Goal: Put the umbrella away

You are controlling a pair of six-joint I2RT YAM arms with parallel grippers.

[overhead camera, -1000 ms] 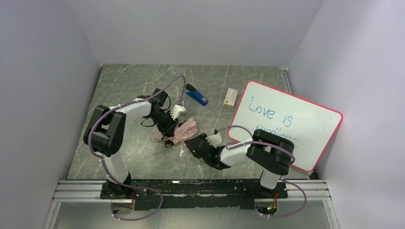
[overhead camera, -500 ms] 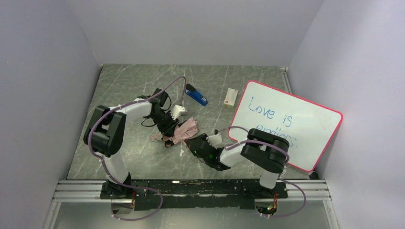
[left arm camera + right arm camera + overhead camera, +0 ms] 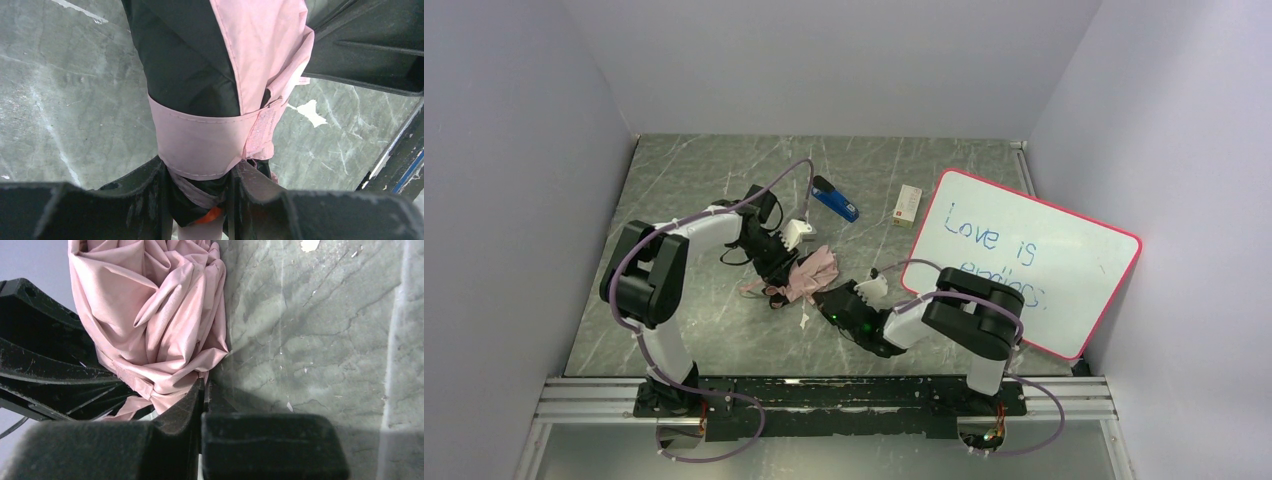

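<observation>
The umbrella lies folded at the table's middle, pale pink with black inside. In the left wrist view its bundle is wrapped by the pink strap, whose hook-and-loop end hangs at the right. My left gripper is shut on the umbrella's lower end just below the strap. My right gripper is shut, jaws pressed together. Its tips touch the bottom edge of the pink fabric; I cannot tell whether any fabric is pinched.
A blue-and-black stapler lies behind the umbrella. A small white box lies to its right. A red-framed whiteboard leans at the right, close to my right arm. Grey walls close in three sides.
My right arm's elbow has shifted slightly left. The umbrella and both grippers stay almost where they were.
</observation>
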